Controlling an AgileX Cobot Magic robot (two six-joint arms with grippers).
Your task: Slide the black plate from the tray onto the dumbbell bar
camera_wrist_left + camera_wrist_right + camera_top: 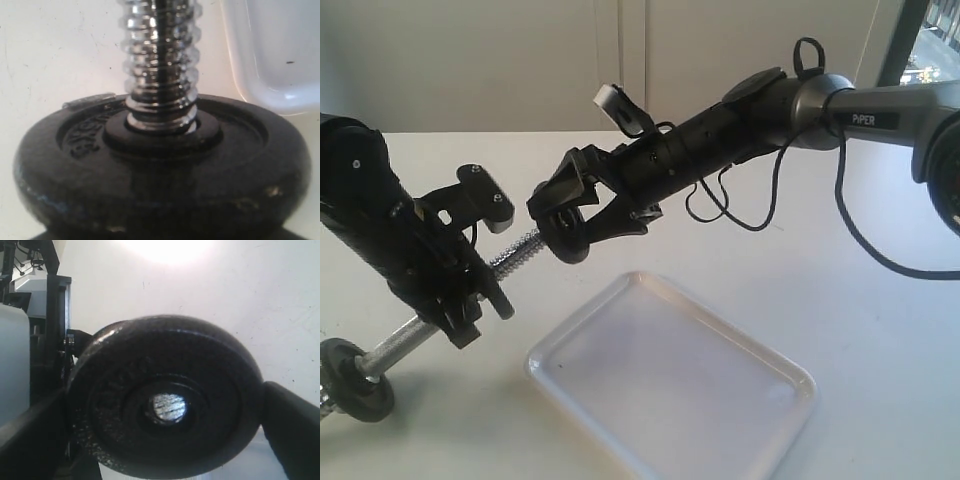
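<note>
The black plate point(210, 370) hangs over the bench point(880, 330), clear of the tray point(670, 380), clamped in the right claw point(568, 212), its hole facing the threaded tip of the bar point(515, 257). Best push straight along the thread, hole centred, while the left claw point(470, 300), clamped on the bar, holds firm.

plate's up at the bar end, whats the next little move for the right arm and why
Probably ease the right gripper along the bar's axis toward the left gripper, so the black plate slides onto the thread. Its fingers hold the plate by the rim. The chrome tip of the dumbbell bar shows centred in the plate's hole, and the left gripper holds the bar raised at a slant.
</note>
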